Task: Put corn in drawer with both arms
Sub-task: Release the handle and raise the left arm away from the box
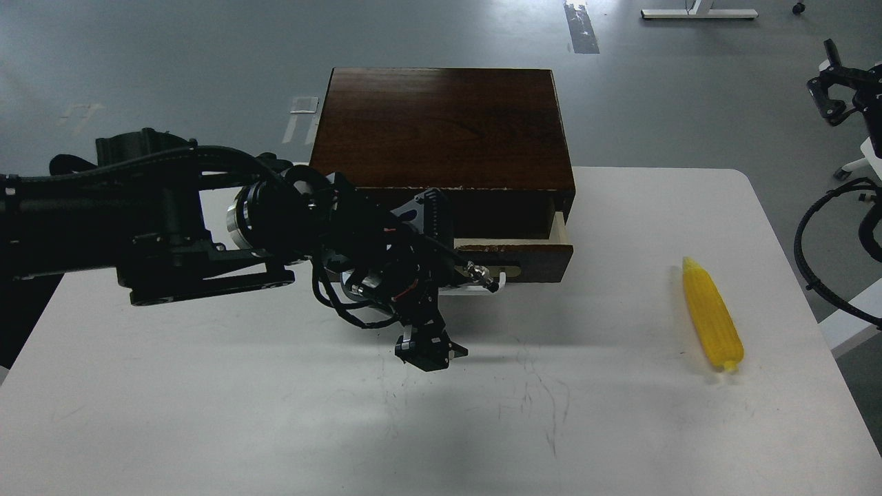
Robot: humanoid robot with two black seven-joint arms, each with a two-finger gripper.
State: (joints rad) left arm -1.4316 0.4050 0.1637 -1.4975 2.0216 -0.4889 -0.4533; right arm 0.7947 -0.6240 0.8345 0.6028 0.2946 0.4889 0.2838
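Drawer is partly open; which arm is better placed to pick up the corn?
Right. The bright yellow ridged corn cob lies at the white table's right side; the left gripper hangs by the dark wooden drawer.

The box (441,127) sits at the table's (207,413) back edge, its drawer (530,258) pulled forward (partly behind the left arm (138,227)); the corn (713,313) lies well right.
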